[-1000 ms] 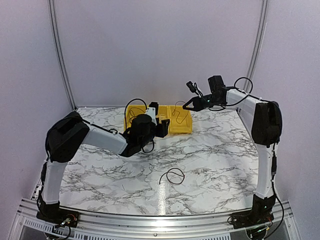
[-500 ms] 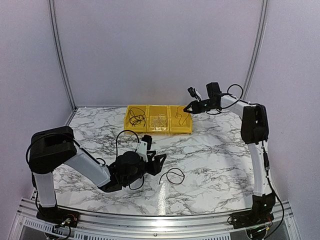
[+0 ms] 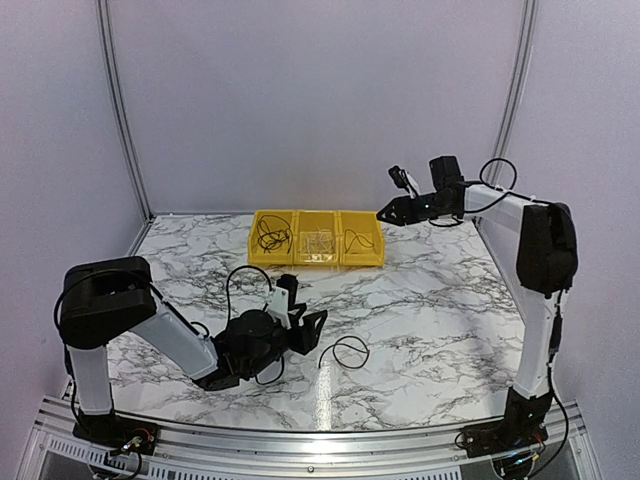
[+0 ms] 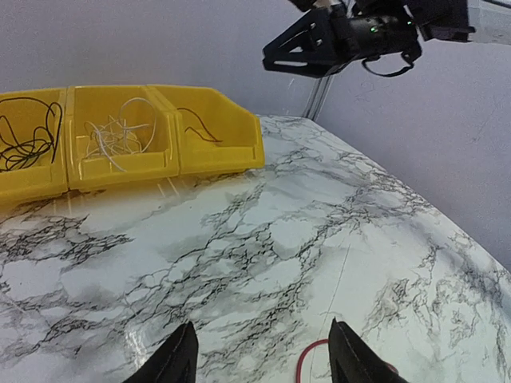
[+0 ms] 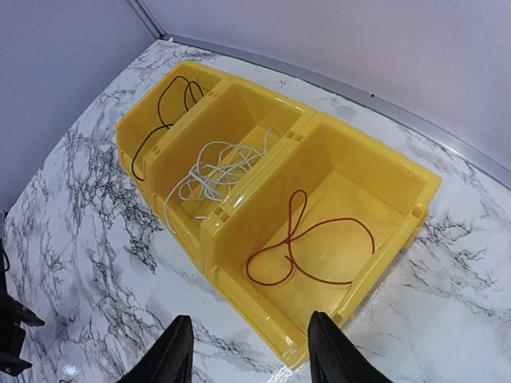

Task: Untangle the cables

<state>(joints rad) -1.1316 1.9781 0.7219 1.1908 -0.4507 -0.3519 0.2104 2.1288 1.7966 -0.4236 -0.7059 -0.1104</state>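
Three joined yellow bins [image 3: 315,238] hold sorted cables: a black one [image 5: 172,104] in the left bin, a bunch of pale ones [image 5: 215,171] in the middle, and a red cable [image 5: 307,239] lying loose in the right bin. My right gripper [image 5: 251,351] hangs open above that bin's front edge, empty, and shows raised at the back right [image 3: 392,195]. Another thin looped cable [image 3: 345,350] lies on the marble table; the left wrist view shows a red arc of it [image 4: 307,359]. My left gripper [image 4: 263,355] is low over the table, open, with that arc between its fingers but untouched.
The bins [image 4: 120,140] stand at the back of the marble table [image 3: 430,300], near the rear wall. Metal frame posts [image 3: 120,110] rise at both back corners. My left arm [image 3: 160,325] stretches low across the near left of the table.
My left arm has swung from the bins down to the near middle of the table, beside the loose loop. My right gripper has opened, leaving the red cable in the right bin.
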